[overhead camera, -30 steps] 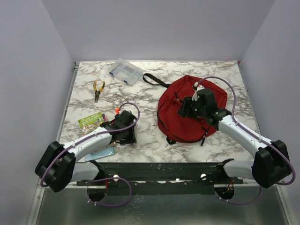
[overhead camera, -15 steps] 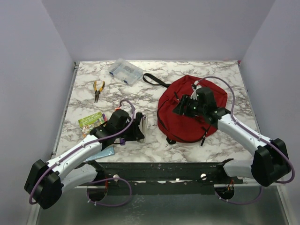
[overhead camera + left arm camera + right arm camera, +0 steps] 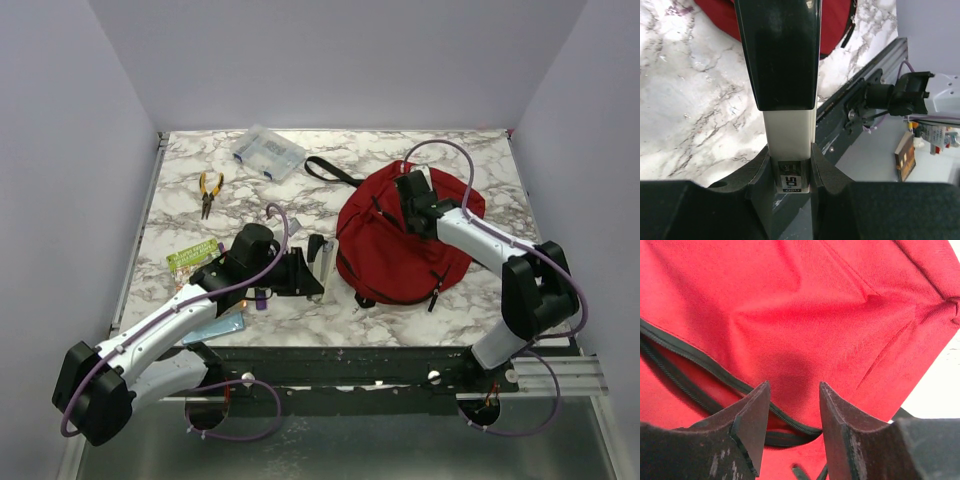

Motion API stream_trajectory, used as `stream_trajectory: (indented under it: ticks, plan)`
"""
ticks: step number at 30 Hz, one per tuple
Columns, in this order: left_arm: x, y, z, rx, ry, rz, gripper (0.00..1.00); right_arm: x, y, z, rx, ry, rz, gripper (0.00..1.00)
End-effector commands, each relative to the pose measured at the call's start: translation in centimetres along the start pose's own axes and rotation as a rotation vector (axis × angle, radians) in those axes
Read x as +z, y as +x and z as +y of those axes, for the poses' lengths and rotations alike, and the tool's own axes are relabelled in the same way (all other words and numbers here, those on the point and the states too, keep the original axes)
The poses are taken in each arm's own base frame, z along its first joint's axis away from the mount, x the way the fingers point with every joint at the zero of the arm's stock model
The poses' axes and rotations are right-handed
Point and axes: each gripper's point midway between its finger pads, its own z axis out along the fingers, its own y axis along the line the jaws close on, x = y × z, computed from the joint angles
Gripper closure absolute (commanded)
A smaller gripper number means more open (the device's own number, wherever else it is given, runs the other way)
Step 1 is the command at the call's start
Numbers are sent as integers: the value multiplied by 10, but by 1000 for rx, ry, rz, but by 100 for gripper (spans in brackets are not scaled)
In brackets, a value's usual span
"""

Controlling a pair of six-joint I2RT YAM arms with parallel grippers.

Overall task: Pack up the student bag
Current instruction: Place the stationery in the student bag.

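**Student bag [image 3: 395, 262] lay on the right of the table as an item was held up beside it**

The left hand [image 3: 316, 268] was pinching a slim black-and-white item [image 3: 324, 252]. Its fingers [image 3: 754, 182] clamped the white lower end so the piece stood upright, clear of the table [image 3: 300, 205]. That hold would likely let it be carried across and slipped in end-first.

Just to the right of the item lay the dark red student bag, flat, with a black strap trailing toward the far edge. The right hand [image 3: 792, 427] hung low over the bag's upper panel with its fingers spread and nothing gripped. The black zip [image 3: 700, 365] ran just beneath the tips and its edges seemed parted, so the hand was probably there to catch the flap and hold the mouth open.

Further out on the left half, pliers [image 3: 209, 190], a clear plastic box [image 3: 268, 152] and a green packet [image 3: 195, 258] lay well apart from the bag.
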Motion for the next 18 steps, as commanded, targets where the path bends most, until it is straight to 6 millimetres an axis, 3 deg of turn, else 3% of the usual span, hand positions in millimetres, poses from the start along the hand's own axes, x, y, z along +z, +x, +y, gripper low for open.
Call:
stream_trajectory:
  ticks: [1,11,15,18]
  plan:
    - [-3,0,-28,26,136,13,100,7,4,-13,-169,70,59,54]
    - [-14,10,-32,11,189,-9,100,6,30,47,-184,-222,131,53]
    - [-16,10,-34,13,198,-12,100,8,32,61,-173,-264,114,48]
    - [-16,8,-36,10,200,-14,100,18,21,62,-162,-225,51,44]
